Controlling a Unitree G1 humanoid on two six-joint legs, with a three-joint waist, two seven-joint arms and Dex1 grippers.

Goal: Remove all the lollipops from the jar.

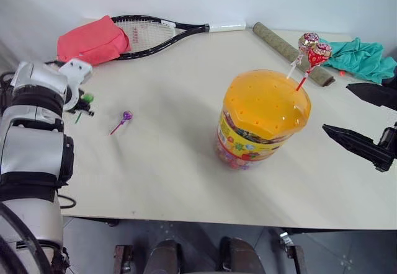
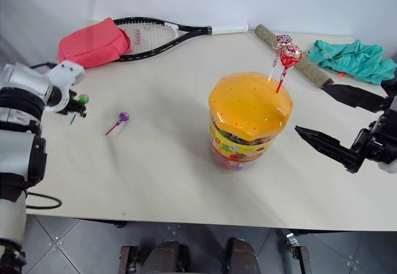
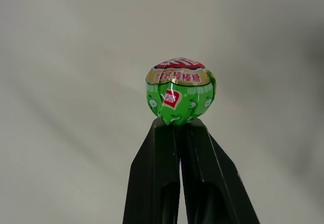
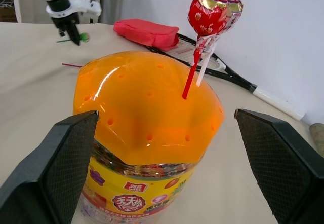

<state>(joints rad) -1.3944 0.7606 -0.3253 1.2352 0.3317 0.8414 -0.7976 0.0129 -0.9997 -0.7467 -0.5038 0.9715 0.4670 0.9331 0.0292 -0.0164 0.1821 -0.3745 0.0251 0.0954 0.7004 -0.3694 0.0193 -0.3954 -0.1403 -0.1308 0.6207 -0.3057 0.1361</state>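
The jar, a clear tub with a domed orange lid and a yellow label, stands right of the table's middle. Two lollipops stick up from holes at the lid's far right: a red one and a pink-silver one. A purple lollipop lies flat on the table to the left. At the far left, just above the table, my left gripper is shut on the stick of a green lollipop, right under its head. My right gripper stands open to the right of the jar, level with it, its jaws apart from the jar.
A tennis racket and a red pouch lie at the back left. A rolled mat and a teal cloth lie at the back right. The table's front edge runs well below the jar.
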